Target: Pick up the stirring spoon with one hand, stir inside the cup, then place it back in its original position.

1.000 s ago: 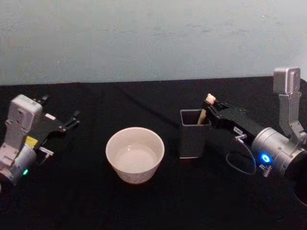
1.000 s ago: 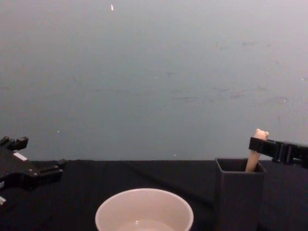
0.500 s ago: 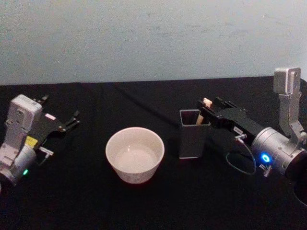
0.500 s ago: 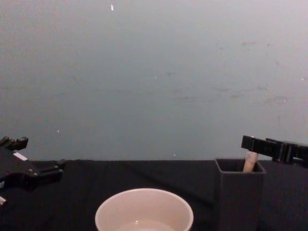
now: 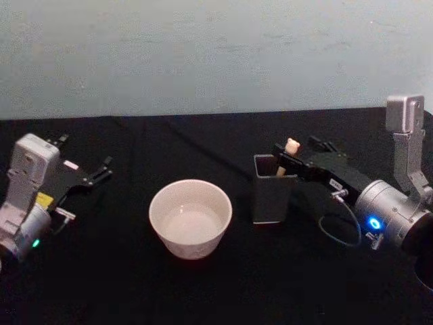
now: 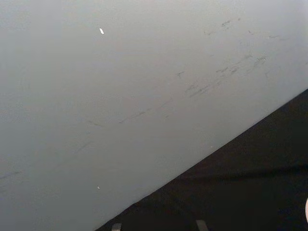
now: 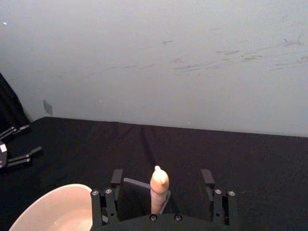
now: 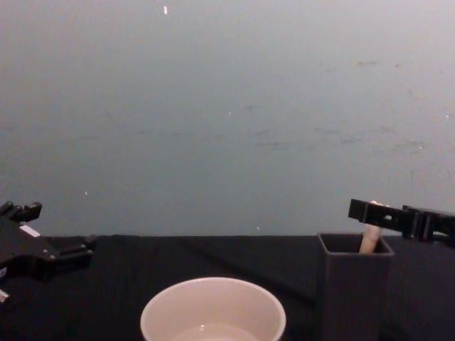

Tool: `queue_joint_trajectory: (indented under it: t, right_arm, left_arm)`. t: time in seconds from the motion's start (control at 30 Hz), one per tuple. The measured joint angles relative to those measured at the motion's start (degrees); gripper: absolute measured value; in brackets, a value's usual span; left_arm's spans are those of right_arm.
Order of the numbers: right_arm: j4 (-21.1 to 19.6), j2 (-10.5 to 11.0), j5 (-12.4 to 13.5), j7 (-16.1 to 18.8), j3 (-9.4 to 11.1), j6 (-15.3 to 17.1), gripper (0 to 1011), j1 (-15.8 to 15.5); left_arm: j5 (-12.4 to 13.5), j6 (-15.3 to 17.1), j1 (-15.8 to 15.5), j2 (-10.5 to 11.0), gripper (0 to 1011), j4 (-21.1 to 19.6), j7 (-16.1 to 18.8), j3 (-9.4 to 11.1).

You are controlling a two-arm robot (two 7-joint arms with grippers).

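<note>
1. The stirring spoon (image 5: 287,156) is standing in the dark square holder (image 5: 271,198), tilted a little, with its bear-head top poking just above the holder's rim; the metal bowl is hidden inside.
2. The right claw (image 5: 289,157) is reaching in from the right side of the counter (image 5: 203,284) and hovering at the holder's top edge. In the right wrist view its two fingers (image 7: 116,177) are standing spread on either side of the spoon's handle (image 7: 159,189), with a clear gap on each side, so the claw is released and not touching the spoon.
3. In the chest view the right claw (image 8: 371,214) is crossing just above the holder's (image 8: 353,288) rim, and the spoon's handle (image 8: 368,239) is rising behind that rim.
4. The cup (image 5: 191,218) is sitting near the counter's middle, to the left of the holder and apart from it, with a strip of bare black counter between them. Its wide mouth is lying open upward.
5. The left claw (image 5: 100,172) is resting near the counter's left edge, well apart from the cup, with its fingers parted and holding nothing.
6. The counter's far edge is meeting a pale wall (image 5: 203,54), and open black surface is lying behind and in front of the cup.
</note>
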Motion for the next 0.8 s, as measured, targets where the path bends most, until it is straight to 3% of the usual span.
queue_joint_trajectory:
  t: [0.63, 0.8]
  right_arm:
    - [0.0, 0.0, 0.0, 0.0, 0.0, 0.0, 1002, 0.0]
    - [-0.7, -0.8, -2.0, -0.9, 0.4, -2.6, 1002, -0.3]
  left_arm:
    - [0.0, 0.0, 0.0, 0.0, 1001, 0.0, 0.0, 0.0]
    - [0.0, 0.0, 0.0, 0.0, 1001, 0.0, 0.0, 0.0]
